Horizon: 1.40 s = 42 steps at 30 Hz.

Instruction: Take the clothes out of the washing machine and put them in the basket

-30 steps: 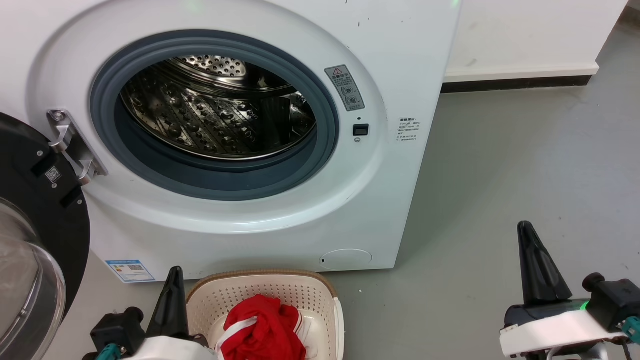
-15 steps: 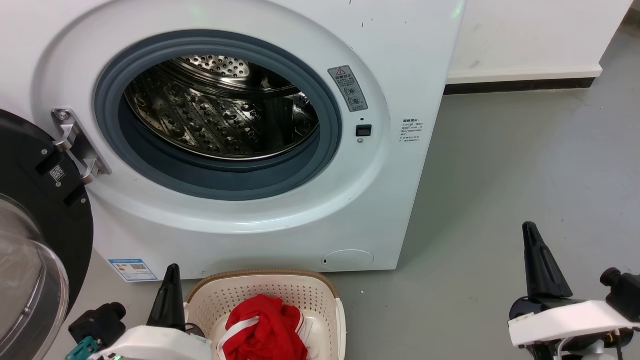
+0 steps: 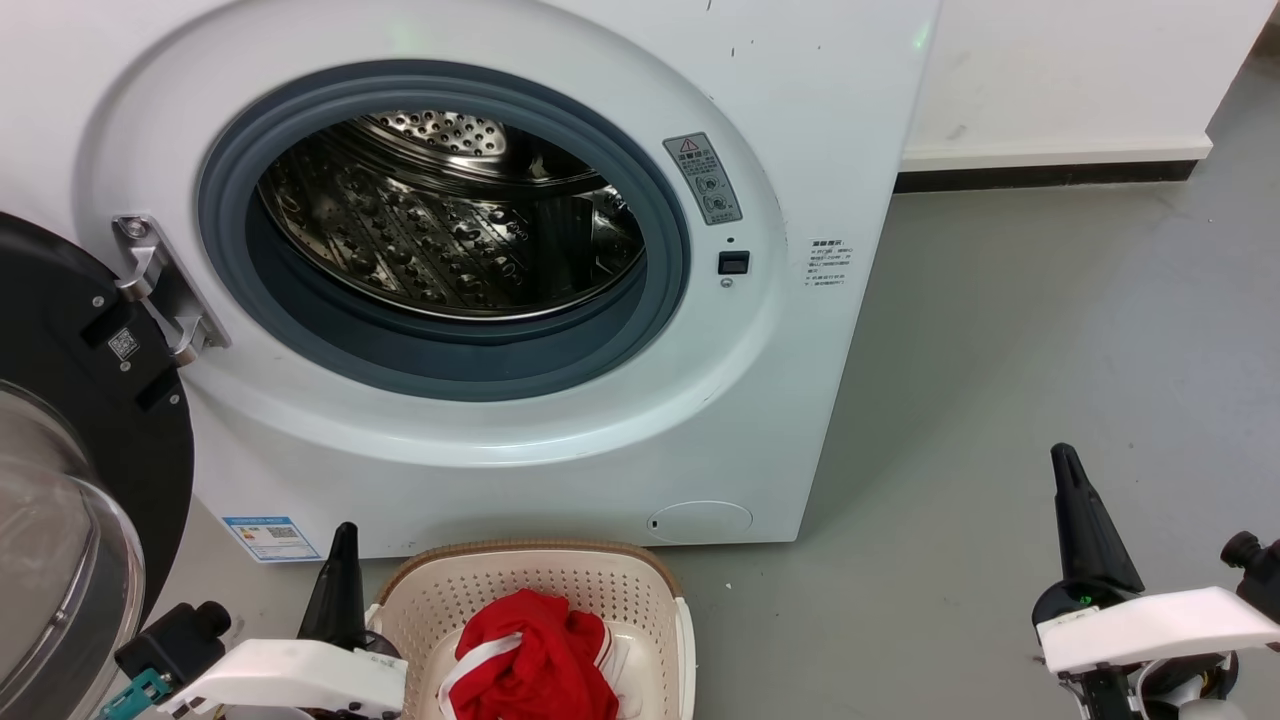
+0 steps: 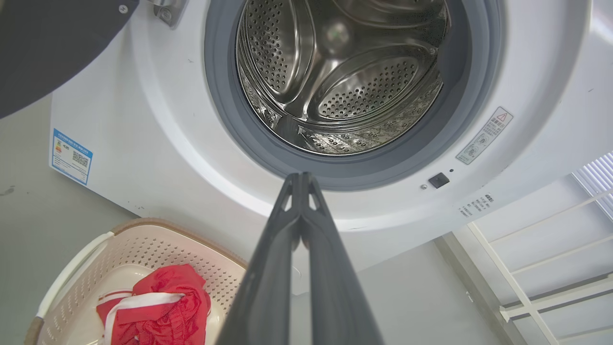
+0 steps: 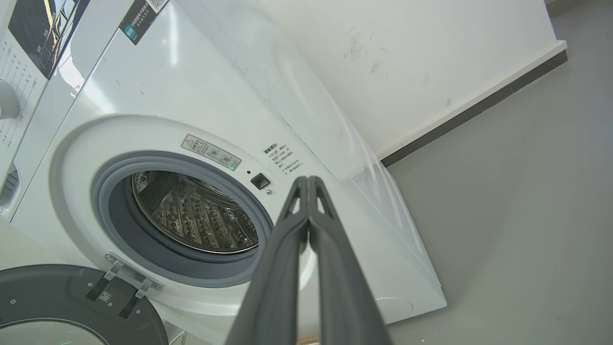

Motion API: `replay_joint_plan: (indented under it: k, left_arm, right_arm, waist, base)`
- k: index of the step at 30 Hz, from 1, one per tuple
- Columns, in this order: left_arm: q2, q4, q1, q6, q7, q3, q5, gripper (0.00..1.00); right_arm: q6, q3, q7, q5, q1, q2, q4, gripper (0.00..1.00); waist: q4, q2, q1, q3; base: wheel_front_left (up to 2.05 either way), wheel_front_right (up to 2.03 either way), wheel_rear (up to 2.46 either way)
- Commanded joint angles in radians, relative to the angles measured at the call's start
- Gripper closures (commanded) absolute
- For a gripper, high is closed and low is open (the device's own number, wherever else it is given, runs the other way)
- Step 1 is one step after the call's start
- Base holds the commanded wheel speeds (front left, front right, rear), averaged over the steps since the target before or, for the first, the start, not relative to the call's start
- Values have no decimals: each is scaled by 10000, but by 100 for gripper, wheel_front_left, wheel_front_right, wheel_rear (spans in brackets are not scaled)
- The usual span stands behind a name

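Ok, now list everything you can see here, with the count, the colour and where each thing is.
washing machine: one, white, straight ahead
drum: one, steel, behind the grey porthole rim
door: one, black frame with glass, swung open at the left
basket: one, cream with brown rim, on the floor in front of the machine
clothes: one heap, red with white trim, in the basket
sticker: one, blue, low on the machine's front left
floor: grey, to the machine's right
wall: white, dark skirting, behind at the right
left end effector: one, dark fingers, shut, left of the basket
right end effector: one, dark fingers, shut, above the floor at the right
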Motion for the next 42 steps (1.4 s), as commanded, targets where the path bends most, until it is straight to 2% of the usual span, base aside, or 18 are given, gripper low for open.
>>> replay_joint_plan:
  k: [1,42]
  left_arm:
    - [4,-62,-285,-68,78,67,-370,100]
    - [-2,548,-912,-384,1269,398,-5334,100]
  right_arm:
    - [0,-40,64,415,-250,-80,-14,100]
    - [-2,-389,1242,5693,-703,-94,970,100]
  waist:
    - [8,-1,-1,-3]
    - [235,-1,-1,-87]
  base:
    - [0,0,0]
    - [0,0,0]
